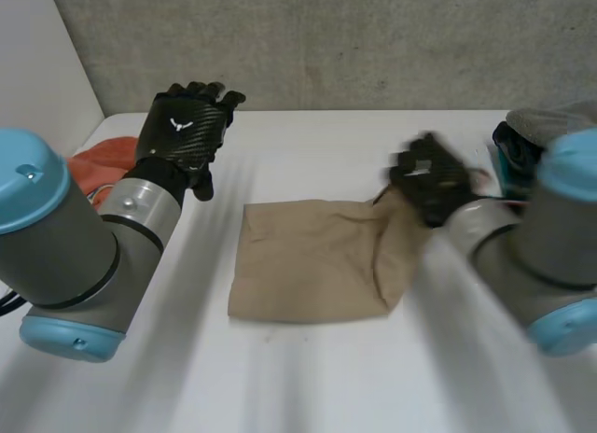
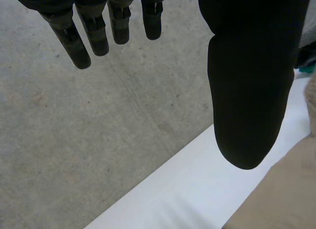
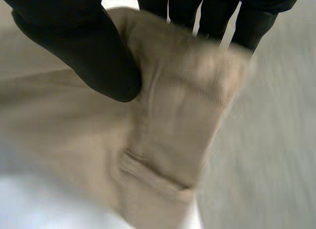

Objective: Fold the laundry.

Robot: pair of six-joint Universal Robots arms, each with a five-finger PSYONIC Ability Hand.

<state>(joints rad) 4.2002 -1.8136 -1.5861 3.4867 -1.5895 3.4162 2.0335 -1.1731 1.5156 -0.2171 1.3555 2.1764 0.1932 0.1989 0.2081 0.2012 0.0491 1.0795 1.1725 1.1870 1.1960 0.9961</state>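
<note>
A tan cloth (image 1: 308, 260) lies folded in the middle of the white table (image 1: 280, 386). My right hand (image 1: 431, 181) pinches its far right corner between thumb and fingers and holds that corner lifted off the table; in the right wrist view the thumb (image 3: 84, 51) presses the tan cloth (image 3: 168, 120) against the fingers. My left hand (image 1: 185, 132) hovers open above the table's far left, fingers straight, away from the cloth. In the left wrist view its fingers (image 2: 79, 41) and thumb (image 2: 249, 91) are spread, with an edge of the tan cloth (image 2: 281, 194) beside the thumb.
An orange-red cloth (image 1: 101, 167) lies at the table's far left, partly behind my left arm. A pile of grey and teal laundry (image 1: 527, 134) sits at the far right. A concrete wall (image 1: 354, 41) backs the table.
</note>
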